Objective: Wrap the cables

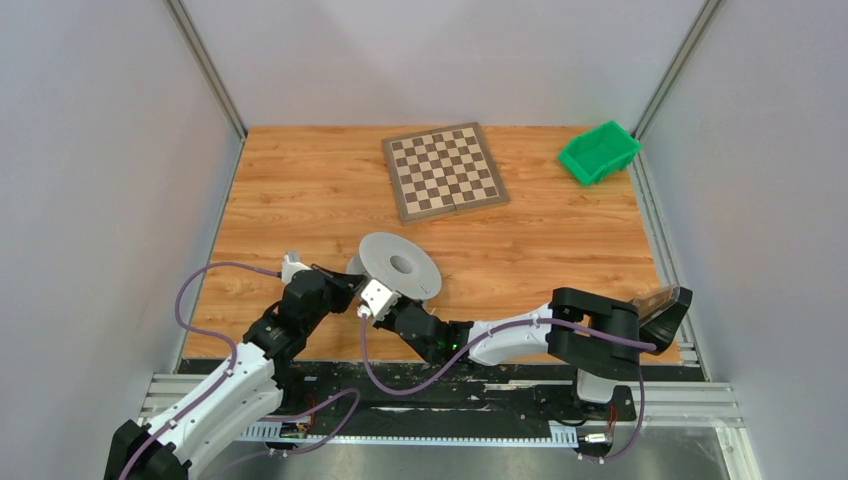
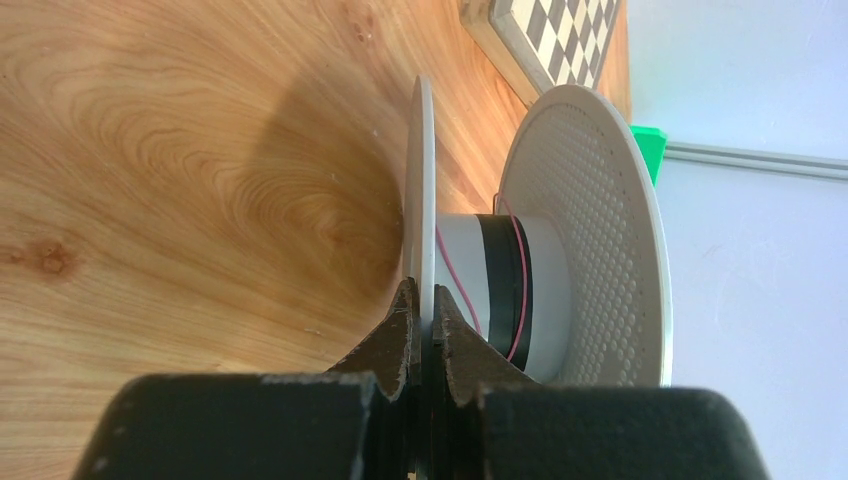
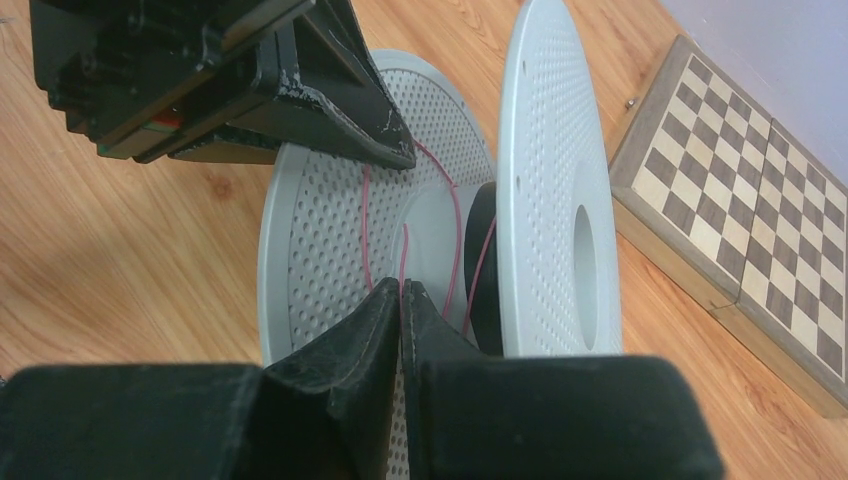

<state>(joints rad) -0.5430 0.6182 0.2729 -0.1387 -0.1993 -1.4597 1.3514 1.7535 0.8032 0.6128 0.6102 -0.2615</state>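
Left hand [image 2: 422, 300] on spool [image 2: 590, 230], axis tilted

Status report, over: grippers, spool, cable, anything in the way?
Left gripper shut on spool flange. Right gripper pinching red cable between the flanges. Few turns wound. Chessboard, green bin far back, nothing blocking.

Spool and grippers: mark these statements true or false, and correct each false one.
1. The left gripper clamps a flange of the spool. True.
2. The spool lies on the chessboard. False: it is apart from the board, nearer the arms.
3. The right gripper pinches the red cable between the spool's flanges. True.
4. The green bin stands at the table's near left corner. False: it stands at the far right corner.
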